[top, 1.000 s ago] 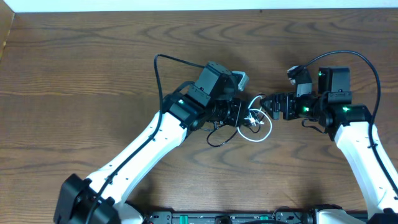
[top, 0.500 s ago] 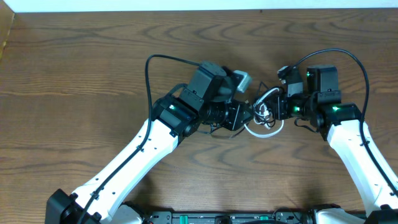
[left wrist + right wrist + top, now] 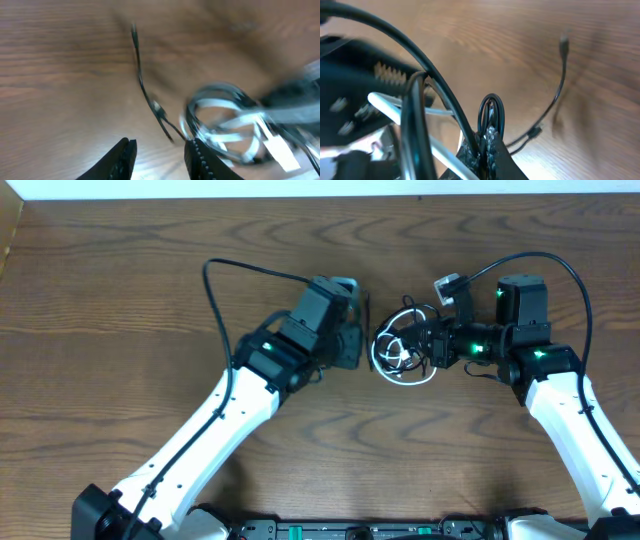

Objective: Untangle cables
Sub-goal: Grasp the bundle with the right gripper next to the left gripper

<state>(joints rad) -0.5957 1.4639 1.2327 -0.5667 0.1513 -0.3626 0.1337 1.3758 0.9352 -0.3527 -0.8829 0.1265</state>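
Tabletop (image 3: 120, 300) is dark brown woodgrain, basically fills the view. White and black cables (image 3: 400, 352) sit looped together just 3 o'clock of centre. The left gripper (image 3: 352, 345) at their 9 o'clock is spread, empty; the right gripper (image 3: 428, 345) at 3 o'clock pinches the bundle. Pale strip (image 3: 300, 188) past the far edge.

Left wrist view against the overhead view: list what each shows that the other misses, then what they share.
Only the left wrist view: the left pincer from close up, its black fingers apart with nothing between them, and the thin black cable with its small end plug, hard to make out from above. Only the overhead view: both white-and-black robot arms whole, the right pincer at the tangle, and the thick black cords fixed to the arms. Both: the looped white cable and the brown wooden table.
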